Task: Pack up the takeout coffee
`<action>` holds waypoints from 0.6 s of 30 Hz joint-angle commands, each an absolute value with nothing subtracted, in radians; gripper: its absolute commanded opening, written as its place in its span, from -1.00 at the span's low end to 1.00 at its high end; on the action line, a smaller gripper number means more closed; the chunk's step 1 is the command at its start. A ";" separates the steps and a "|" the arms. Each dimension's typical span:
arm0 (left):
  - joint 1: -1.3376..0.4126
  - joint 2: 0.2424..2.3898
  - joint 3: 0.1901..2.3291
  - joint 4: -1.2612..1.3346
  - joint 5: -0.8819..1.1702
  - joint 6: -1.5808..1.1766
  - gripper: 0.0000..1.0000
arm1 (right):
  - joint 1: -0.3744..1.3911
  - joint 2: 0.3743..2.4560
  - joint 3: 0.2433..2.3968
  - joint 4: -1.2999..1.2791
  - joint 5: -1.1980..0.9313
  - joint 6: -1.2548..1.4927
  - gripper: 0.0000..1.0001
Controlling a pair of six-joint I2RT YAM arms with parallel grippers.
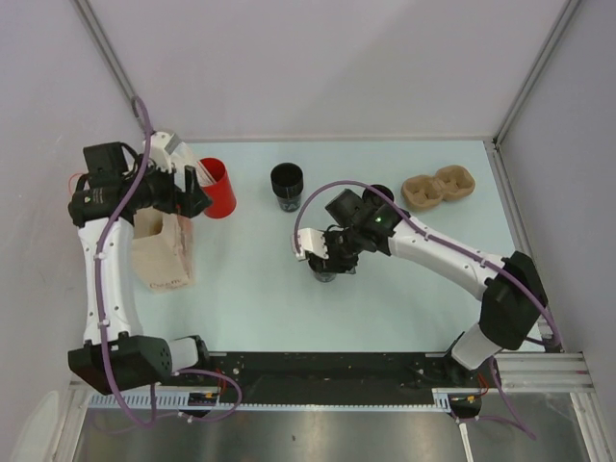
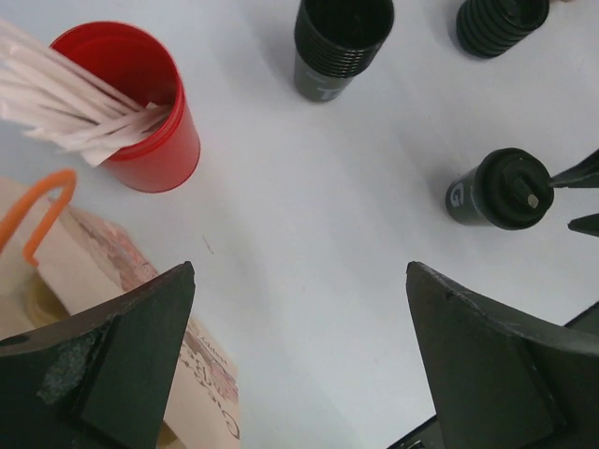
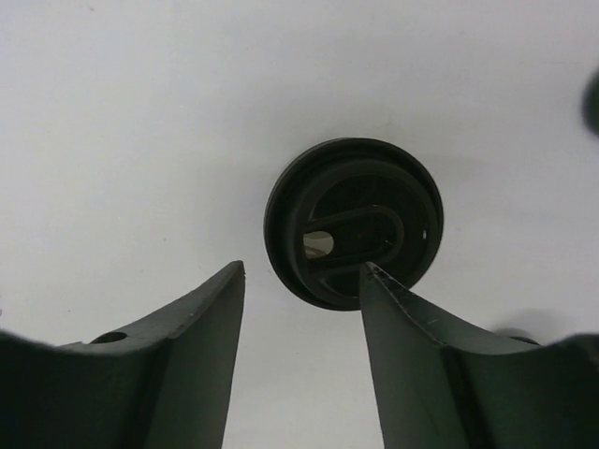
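Right end effector (image 3: 302, 268) (jaws apart) above takeout coffee (image 3: 354, 223)

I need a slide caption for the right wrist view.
Open right end effector poised above the lidded black coffee cup.

Red cup (image 1: 219, 190) upright at the far left of the pale bench (image 1: 250, 298), packed with white sticks (image 2: 75, 103) fanning out to one side. Just beside it on the near side, a tan paper bag (image 1: 164, 255) with red print and an orange handle (image 2: 42, 210). Right of the red cup and apart from it, a nested stack of black cups (image 1: 287, 186), mouth open. Further right, a squat ribbed black round piece (image 2: 501, 23). Toward the far right corner, a brown two-pocket cardboard carrier (image 1: 438, 188).
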State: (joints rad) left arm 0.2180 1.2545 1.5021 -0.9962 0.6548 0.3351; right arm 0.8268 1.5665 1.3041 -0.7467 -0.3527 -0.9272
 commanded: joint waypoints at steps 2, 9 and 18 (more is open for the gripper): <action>0.290 1.154 1.463 -0.943 0.724 0.334 0.99 | 0.811 1.606 1.365 -0.778 -0.416 -0.960 0.04; 0.291 1.147 1.440 -0.931 0.736 0.319 0.99 | 0.802 1.634 1.364 -0.764 -0.452 -0.950 -0.04; 0.293 1.138 1.416 -0.905 0.741 0.310 0.99 | 0.808 1.644 1.355 -0.759 -0.457 -0.950 -0.03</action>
